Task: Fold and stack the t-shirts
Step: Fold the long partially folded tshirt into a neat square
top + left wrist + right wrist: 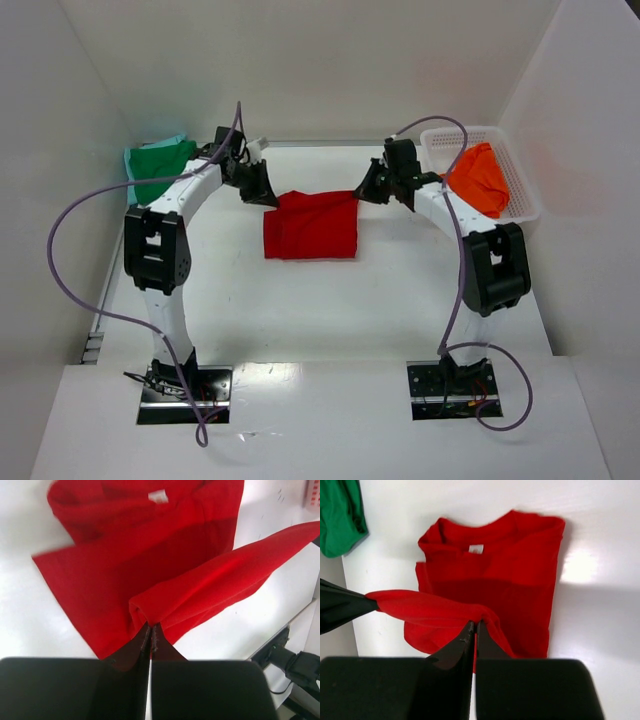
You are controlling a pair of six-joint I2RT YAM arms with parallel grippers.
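tabletop [330, 300]: one, white, with white walls on three sides; it carries all the cloth and the basket.
arms: two, a left arm [155, 250] and a right arm [490, 265], both bent inward so that their tips meet the far edge of the middle shirt.
t-shirts: four in all, one of each colour, the green one lying on a teal one, the others well apart.
red t-shirt [310, 228]: one, in the middle of the tabletop, between the two arms. Its collar end lies flat; the end away from the collar is lifted off the surface and stretched as a band from one arm's tip to the other.
basket [522, 185]: one, white plastic lattice, at the far right of the tabletop.
orange t-shirt [478, 178]: one, bunched inside the basket, beside the right arm.
green t-shirt [155, 165]: one, folded, on top of the teal one at the far left corner, behind the left arm.
left fingers [148, 630]: two, pressed together on a pinch of the red t-shirt at the left end of the raised band.
right fingers [470, 627]: two, pressed together on the red t-shirt at the right end of the band.
neck label [476, 548]: one, small and white, inside the red collar.
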